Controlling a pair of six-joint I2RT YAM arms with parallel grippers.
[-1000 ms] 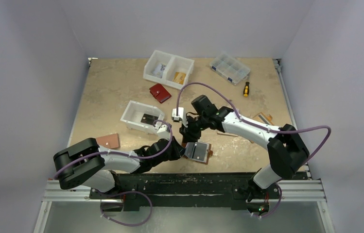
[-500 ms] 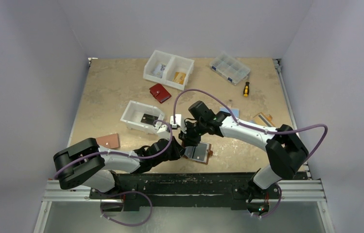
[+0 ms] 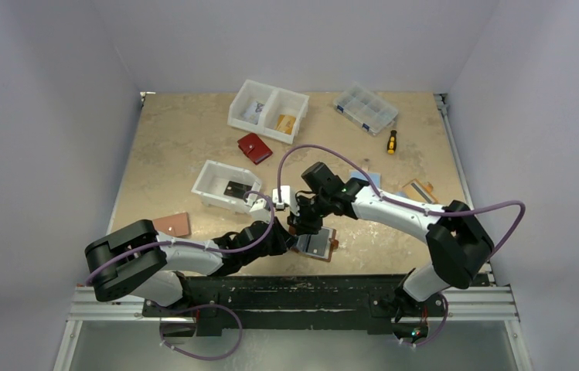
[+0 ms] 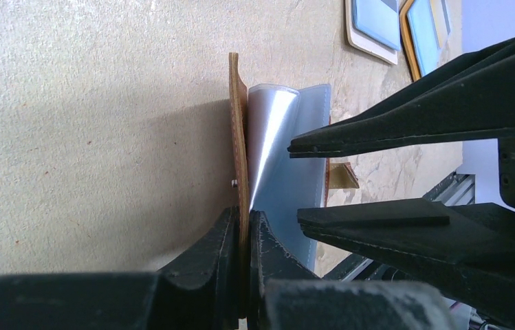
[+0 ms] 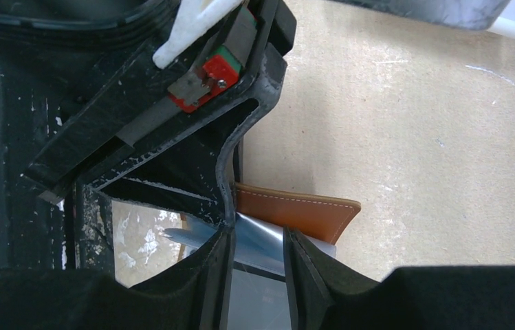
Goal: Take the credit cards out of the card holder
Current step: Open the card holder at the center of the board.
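Note:
The card holder [image 3: 318, 244] lies open near the front edge, brown outside with shiny grey-blue sleeves inside. My left gripper [image 4: 242, 230] is shut on its brown leather flap [image 4: 238, 137], holding that flap up on edge. My right gripper [image 5: 258, 271] hangs open just over the inner sleeve [image 5: 261, 240], with its fingertips [image 5: 221, 268] on either side of the shiny plastic and nothing pinched. From the left wrist view its two fingers [image 4: 406, 117] reach in from the right. A small dark card [image 3: 237, 188] lies in the white bin [image 3: 210, 179]. Cards inside the holder are not clearly visible.
A two-compartment white bin [image 3: 268, 110], a red wallet [image 3: 254, 148], a clear organiser box [image 3: 365, 108] and a screwdriver [image 3: 391, 141] sit further back. A tan holder [image 3: 172, 225] lies at the left, and a tan-orange one with a blue panel [image 3: 417, 188] at the right.
My right gripper has come down and slightly toward the near edge, onto the open holder. The left gripper has kept its hold on the flap.

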